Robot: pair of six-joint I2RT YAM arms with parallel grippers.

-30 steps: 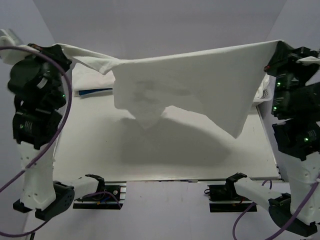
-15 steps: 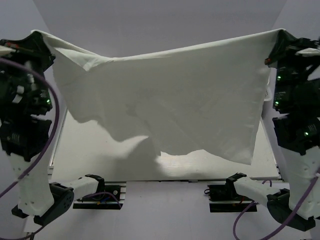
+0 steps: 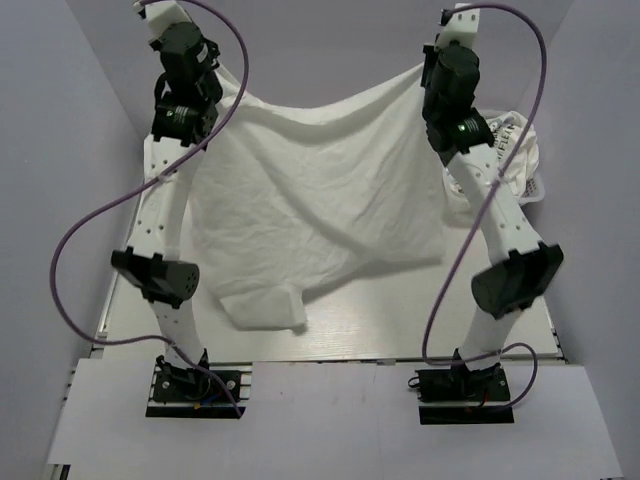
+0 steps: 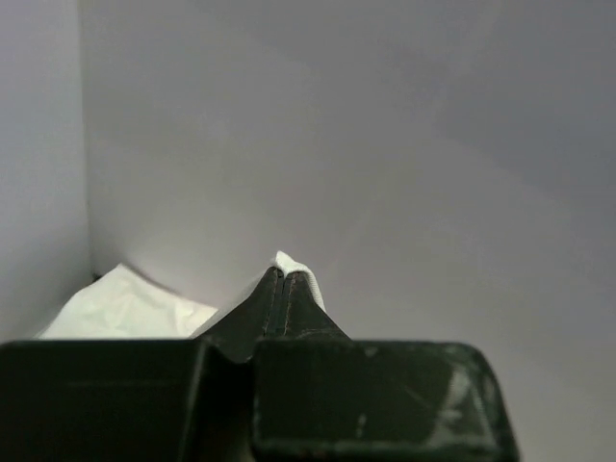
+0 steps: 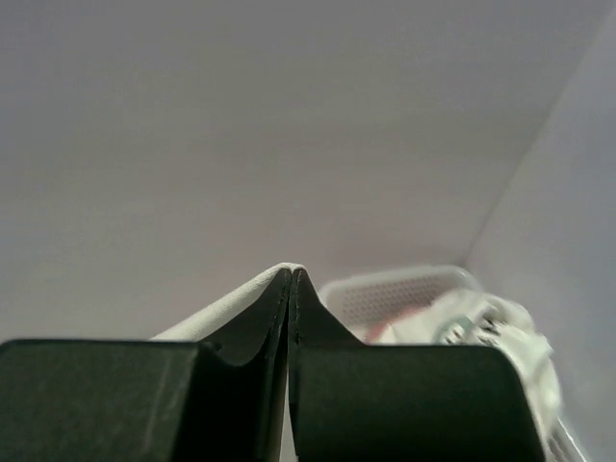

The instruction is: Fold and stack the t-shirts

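Observation:
A plain white t-shirt (image 3: 310,200) hangs spread between my two grippers over the far half of the table, and its lower part trails onto the tabletop toward the near left. My left gripper (image 3: 213,88) is shut on one upper corner; a bit of white cloth (image 4: 300,269) shows at its tips (image 4: 284,274). At the other upper corner my right gripper (image 3: 428,75) is shut too, with a cloth edge (image 5: 221,308) running off its tips (image 5: 291,271). Both arms reach far forward and high.
A white lattice basket (image 3: 535,185) stands at the far right of the table, with crumpled shirts (image 3: 510,140) in it; it also shows in the right wrist view, basket (image 5: 395,294). Grey walls close in the table (image 3: 400,320) on three sides.
Both arms have swung from near the camera out to the far side, closer together. The shirt, held up spread before, now sags with its lower part on the table.

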